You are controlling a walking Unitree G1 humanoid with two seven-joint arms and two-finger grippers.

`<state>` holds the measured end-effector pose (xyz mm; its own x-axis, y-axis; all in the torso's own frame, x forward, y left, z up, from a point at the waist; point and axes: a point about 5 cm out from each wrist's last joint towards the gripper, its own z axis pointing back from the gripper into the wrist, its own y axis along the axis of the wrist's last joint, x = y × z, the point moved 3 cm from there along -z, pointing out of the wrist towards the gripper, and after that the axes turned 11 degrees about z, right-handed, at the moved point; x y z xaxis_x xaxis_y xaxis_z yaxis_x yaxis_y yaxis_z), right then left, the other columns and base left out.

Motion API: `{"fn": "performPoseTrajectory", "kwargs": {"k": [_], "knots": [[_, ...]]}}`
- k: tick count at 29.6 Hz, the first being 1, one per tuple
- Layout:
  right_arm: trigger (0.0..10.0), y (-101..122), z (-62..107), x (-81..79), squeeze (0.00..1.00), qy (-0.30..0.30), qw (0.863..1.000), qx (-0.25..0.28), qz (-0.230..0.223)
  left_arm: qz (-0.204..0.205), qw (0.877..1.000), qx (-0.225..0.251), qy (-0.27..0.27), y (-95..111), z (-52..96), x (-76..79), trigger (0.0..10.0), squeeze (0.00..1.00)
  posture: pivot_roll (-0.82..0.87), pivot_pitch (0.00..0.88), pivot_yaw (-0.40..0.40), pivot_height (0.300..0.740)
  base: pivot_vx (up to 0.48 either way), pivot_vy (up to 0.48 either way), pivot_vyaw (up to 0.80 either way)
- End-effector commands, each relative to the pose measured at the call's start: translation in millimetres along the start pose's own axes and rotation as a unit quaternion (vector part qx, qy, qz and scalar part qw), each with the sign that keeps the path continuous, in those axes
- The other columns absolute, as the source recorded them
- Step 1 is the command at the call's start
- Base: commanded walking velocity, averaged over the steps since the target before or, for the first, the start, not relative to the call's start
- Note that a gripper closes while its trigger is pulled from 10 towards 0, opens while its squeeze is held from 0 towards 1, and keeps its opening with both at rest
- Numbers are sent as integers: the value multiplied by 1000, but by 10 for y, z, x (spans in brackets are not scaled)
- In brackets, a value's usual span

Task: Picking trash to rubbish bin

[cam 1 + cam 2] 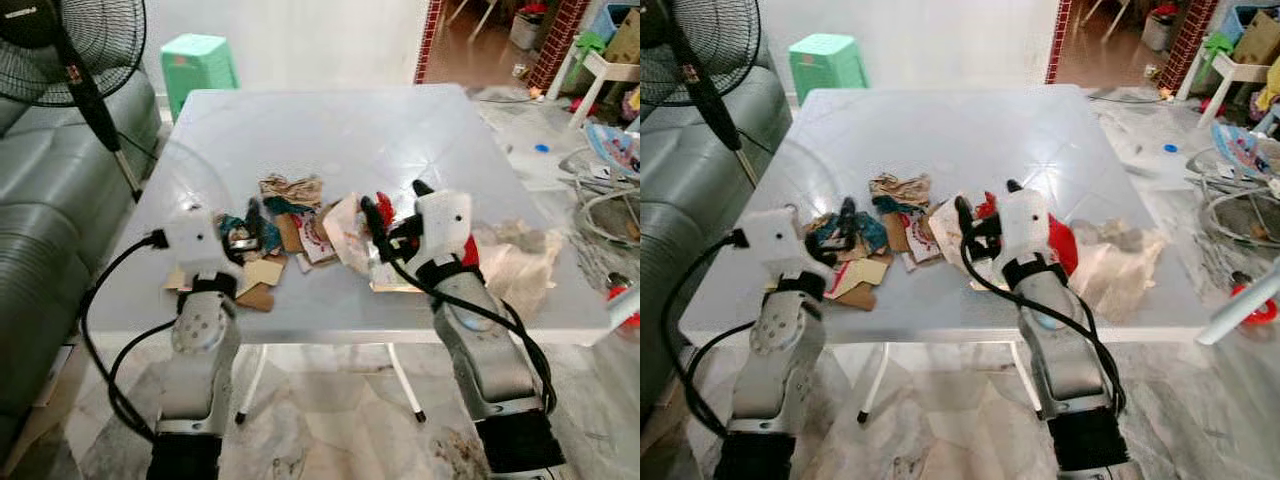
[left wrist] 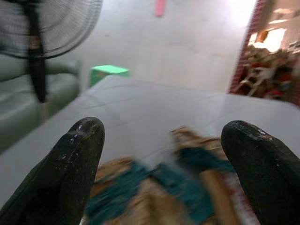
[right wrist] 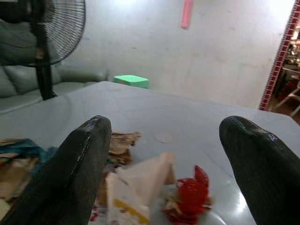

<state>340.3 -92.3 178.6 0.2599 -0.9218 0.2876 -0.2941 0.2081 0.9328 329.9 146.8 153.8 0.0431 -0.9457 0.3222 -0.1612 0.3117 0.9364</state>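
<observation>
Table (image 1: 330,130) with one trash pile (image 1: 300,235), left gripper (image 1: 245,235) and right gripper (image 1: 395,215) jaws both spread, empty

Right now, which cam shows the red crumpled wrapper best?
Right wrist view: the red wrapper lies unobstructed on the table, between the open right gripper fingers. Both eye views show only red slivers beside that gripper. The left wrist view shows blurred teal and brown scraps instead.
</observation>
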Motion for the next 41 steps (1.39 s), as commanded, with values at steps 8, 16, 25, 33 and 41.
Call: {"fn": "performPoseTrajectory", "kwargs": {"k": [8, 16, 25, 33, 41], "knots": [[10000, 22, 9, -33, 0, 38, 999, 4, -4, 42, 995, -73, 56, -100, 120, -196, 10000, 0, 30, 46, 2, 740, 0, 0, 0], [10000, 74, 46, -263, 0, 143, 989, 11, -27, 141, 971, -146, 128, -338, 249, -333, 10000, 0, 26, 50, -3, 740, 0, 0, 0], [10000, 41, 165, -375, 0, 212, 977, 0, -28, 219, 937, -242, 127, -624, 265, -240, 10000, 0, 11, 48, -3, 740, 0, 0, 0], [10000, 96, 259, -463, 0, 255, 966, 3, -36, 288, 916, -256, 110, -689, 127, -129, 10000, 0, 0, 51, -3, 740, 0, 0, 0], [10000, 112, 314, -472, 0, 271, 962, 2, -29, 336, 896, -258, 131, -782, 26, -191, 10000, 0, -33, 54, -2, 740, 0, 0, 0]]}}
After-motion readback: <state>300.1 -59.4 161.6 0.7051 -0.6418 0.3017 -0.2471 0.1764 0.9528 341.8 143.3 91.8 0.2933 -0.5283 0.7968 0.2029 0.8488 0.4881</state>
